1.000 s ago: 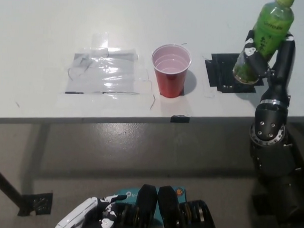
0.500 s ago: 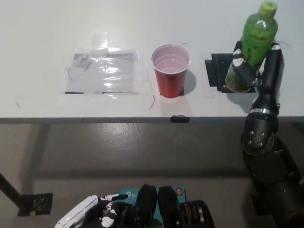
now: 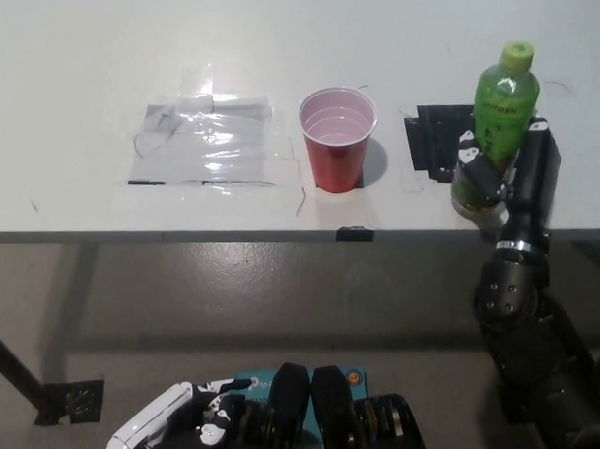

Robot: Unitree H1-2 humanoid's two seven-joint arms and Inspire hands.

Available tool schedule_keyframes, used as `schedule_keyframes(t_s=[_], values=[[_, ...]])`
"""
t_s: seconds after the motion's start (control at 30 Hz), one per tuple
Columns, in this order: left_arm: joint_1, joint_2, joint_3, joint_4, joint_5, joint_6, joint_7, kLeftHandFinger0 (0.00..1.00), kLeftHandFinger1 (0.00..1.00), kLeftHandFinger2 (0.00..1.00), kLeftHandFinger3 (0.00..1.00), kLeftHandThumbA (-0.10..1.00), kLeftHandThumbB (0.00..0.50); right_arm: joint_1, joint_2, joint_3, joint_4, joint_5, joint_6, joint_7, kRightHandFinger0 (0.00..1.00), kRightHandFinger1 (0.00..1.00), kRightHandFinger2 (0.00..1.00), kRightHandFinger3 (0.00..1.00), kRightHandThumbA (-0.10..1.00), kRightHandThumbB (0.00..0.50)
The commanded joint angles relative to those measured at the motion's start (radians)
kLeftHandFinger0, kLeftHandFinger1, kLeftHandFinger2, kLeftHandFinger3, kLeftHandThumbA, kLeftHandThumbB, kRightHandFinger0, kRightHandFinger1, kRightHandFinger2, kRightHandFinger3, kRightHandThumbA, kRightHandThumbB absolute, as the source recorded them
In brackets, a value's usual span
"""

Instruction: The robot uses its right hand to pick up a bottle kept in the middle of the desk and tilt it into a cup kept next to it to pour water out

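A green bottle [image 3: 501, 108] with a green cap is held near the desk's front edge, just off the black tape patch [image 3: 436, 141]. My black right hand [image 3: 499, 177] is shut around the bottle's lower half, its fingers wrapping the base. A red cup [image 3: 337, 137] with a pale inside stands upright to the left of the bottle, apart from it. My white left hand [image 3: 170, 432] rests low at the bottom left, below the desk.
A patch of clear tape [image 3: 209, 143] is stuck to the white desk [image 3: 89, 60] left of the cup. A small black tape mark [image 3: 354, 233] sits on the front edge. A dark table leg [image 3: 19, 377] stands on the floor at lower left.
My right hand has brought the bottle down and toward the front edge of the desk, and the bottle is now held lower in the picture. The cup has not moved.
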Motion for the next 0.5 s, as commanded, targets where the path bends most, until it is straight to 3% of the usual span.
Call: schedule_keyframes(t_s=[0.0, 0.03, 0.07, 0.1, 0.17, 0.2, 0.23, 0.27, 0.3, 0.33, 0.4, 0.43, 0.47], values=[[-0.016, 0.009, 0.009, -0.026, 0.005, -0.009, -0.006, 0.80, 0.93, 0.92, 1.00, 1.00, 0.489, -0.032, -0.021, 0.027, 0.012, -0.013, -0.066, -0.094, 0.00, 0.03, 0.16, 0.74, -0.10, 0.000], [-0.016, 0.009, 0.009, -0.027, 0.004, -0.006, -0.007, 0.80, 0.93, 0.93, 1.00, 1.00, 0.484, -0.030, -0.019, 0.031, 0.016, -0.017, -0.066, -0.096, 0.21, 0.29, 0.38, 0.97, -0.08, 0.000], [-0.016, 0.008, 0.009, -0.028, 0.004, -0.005, -0.006, 0.80, 0.93, 0.93, 1.00, 1.00, 0.482, -0.031, -0.020, 0.036, 0.021, -0.014, -0.066, -0.096, 0.40, 0.34, 0.37, 1.00, -0.06, 0.000], [-0.016, 0.006, 0.009, -0.027, 0.004, -0.005, -0.005, 0.80, 0.93, 0.93, 1.00, 1.00, 0.481, -0.031, -0.018, 0.039, 0.026, -0.012, -0.066, -0.091, 0.57, 0.56, 0.55, 1.00, -0.01, 0.000], [-0.016, 0.006, 0.009, -0.028, 0.004, 0.000, -0.004, 0.80, 0.94, 0.93, 1.00, 1.00, 0.486, -0.031, -0.016, 0.046, 0.038, -0.011, -0.066, -0.072, 0.76, 0.93, 1.00, 1.00, 0.22, 0.021], [-0.014, 0.006, 0.008, -0.026, 0.005, -0.003, -0.004, 0.80, 0.94, 0.93, 1.00, 1.00, 0.494, -0.031, -0.016, 0.053, 0.046, -0.022, -0.066, -0.084, 0.79, 1.00, 1.00, 1.00, 0.28, 0.048], [-0.011, 0.006, 0.007, -0.022, 0.007, -0.005, -0.004, 0.80, 0.94, 0.93, 1.00, 1.00, 0.499, -0.031, -0.014, 0.058, 0.066, -0.042, -0.066, -0.096, 0.86, 1.00, 1.00, 1.00, 0.39, 0.123], [-0.011, 0.007, 0.007, -0.020, 0.006, -0.006, -0.004, 0.81, 0.93, 0.93, 1.00, 1.00, 0.500, -0.034, -0.012, 0.061, 0.082, -0.057, -0.060, -0.101, 1.00, 1.00, 1.00, 1.00, 0.62, 0.171], [-0.011, 0.006, 0.008, -0.018, 0.003, -0.008, -0.006, 0.81, 0.94, 0.93, 1.00, 1.00, 0.499, -0.037, -0.010, 0.067, 0.099, -0.081, -0.038, -0.107, 1.00, 1.00, 1.00, 1.00, 0.76, 0.243], [-0.009, 0.004, 0.009, -0.018, 0.000, -0.008, -0.005, 0.81, 0.94, 0.93, 1.00, 1.00, 0.499, -0.038, -0.007, 0.071, 0.103, -0.085, -0.018, -0.106, 1.00, 1.00, 1.00, 1.00, 0.80, 0.260], [-0.008, 0.005, 0.008, -0.015, 0.002, -0.017, -0.006, 0.80, 0.93, 0.93, 1.00, 1.00, 0.497, -0.034, -0.004, 0.075, 0.098, -0.087, 0.040, -0.074, 1.00, 1.00, 1.00, 1.00, 0.98, 0.400], [-0.008, 0.005, 0.008, -0.015, 0.002, -0.017, -0.006, 0.80, 0.93, 0.93, 1.00, 1.00, 0.498, -0.034, -0.004, 0.075, 0.098, -0.087, 0.040, -0.074, 1.00, 1.00, 1.00, 1.00, 0.98, 0.403], [-0.008, 0.005, 0.008, -0.015, 0.003, -0.017, -0.006, 0.80, 0.93, 0.93, 1.00, 1.00, 0.499, -0.029, -0.002, 0.071, 0.087, -0.081, 0.065, -0.057, 1.00, 1.00, 1.00, 1.00, 1.00, 0.481]])
